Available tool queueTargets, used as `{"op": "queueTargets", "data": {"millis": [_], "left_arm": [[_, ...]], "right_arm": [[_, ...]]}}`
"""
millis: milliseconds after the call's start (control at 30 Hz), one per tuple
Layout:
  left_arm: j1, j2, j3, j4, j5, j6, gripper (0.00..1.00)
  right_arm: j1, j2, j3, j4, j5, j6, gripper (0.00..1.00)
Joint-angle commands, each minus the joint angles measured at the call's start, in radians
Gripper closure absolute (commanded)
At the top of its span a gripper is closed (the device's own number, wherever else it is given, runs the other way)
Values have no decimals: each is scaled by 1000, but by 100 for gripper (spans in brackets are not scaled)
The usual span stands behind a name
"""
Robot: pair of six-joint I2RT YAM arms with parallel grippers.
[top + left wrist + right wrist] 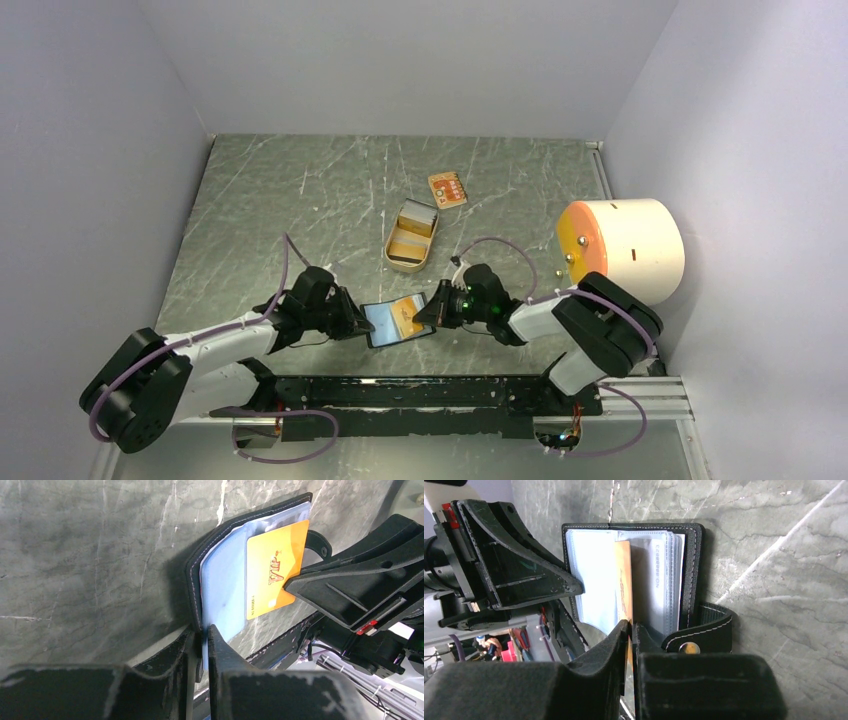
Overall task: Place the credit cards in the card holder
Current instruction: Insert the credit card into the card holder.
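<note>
The black card holder (pixel 385 327) hangs open above the table's near edge between my two grippers. My left gripper (pixel 205 636) is shut on the edge of the card holder (pixel 220 575), pinching the black cover and blue lining. An orange credit card (pixel 272 575) stands part way among the clear sleeves. My right gripper (pixel 631 630) is shut on the orange credit card (pixel 623 575), whose upper part sits inside the card holder (pixel 691 565). The snap tab (pixel 704 630) curls loose to the right. An orange-red patterned square item lies flat farther back.
A tan-gold oblong tin (pixel 408 248) lies open mid-table, something pale grey at its far end. A white cylinder with an orange face (pixel 620 250) stands by the right wall. Grey walls close in three sides, and a black rail (pixel 430 395) runs along the near edge.
</note>
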Motion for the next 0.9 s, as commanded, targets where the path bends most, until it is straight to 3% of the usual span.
{"op": "queueTargets", "data": {"millis": [0, 367, 867], "left_arm": [[6, 1, -8, 14, 6, 19, 84], [8, -2, -35, 37, 8, 13, 85], [8, -20, -45, 39, 3, 5, 81]], "right_arm": [[9, 36, -6, 64, -8, 28, 91], [33, 116, -23, 163, -7, 82, 96], [46, 130, -57, 237, 13, 135, 96]]}}
